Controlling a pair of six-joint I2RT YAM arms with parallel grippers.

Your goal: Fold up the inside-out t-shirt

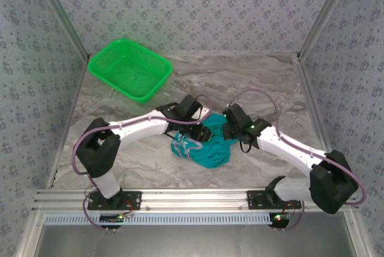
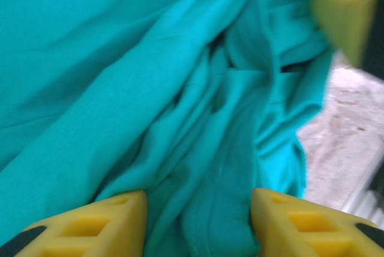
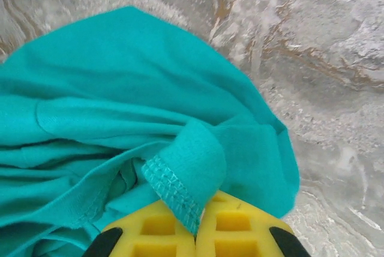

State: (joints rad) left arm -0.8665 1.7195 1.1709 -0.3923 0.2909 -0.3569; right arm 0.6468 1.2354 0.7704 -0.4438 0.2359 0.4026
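The teal t-shirt (image 1: 207, 149) lies crumpled in a heap at the middle of the marble table, with some white print showing at its left edge. Both grippers meet over it. My left gripper (image 1: 197, 131) presses into the heap from the left. In the left wrist view its yellow fingers (image 2: 114, 221) stand apart, with loose folds of the t-shirt (image 2: 120, 89) between them. My right gripper (image 3: 197, 227) is shut on a stitched hem (image 3: 174, 188) of the t-shirt (image 3: 120, 89), which curls up out of the closed pads. One right finger (image 2: 345, 11) shows at the top right of the left wrist view.
A bright green mesh basket (image 1: 129, 68) sits at the back left of the table (image 1: 258, 83). Patterned walls close in the back and both sides. A metal rail runs along the near edge by the arm bases.
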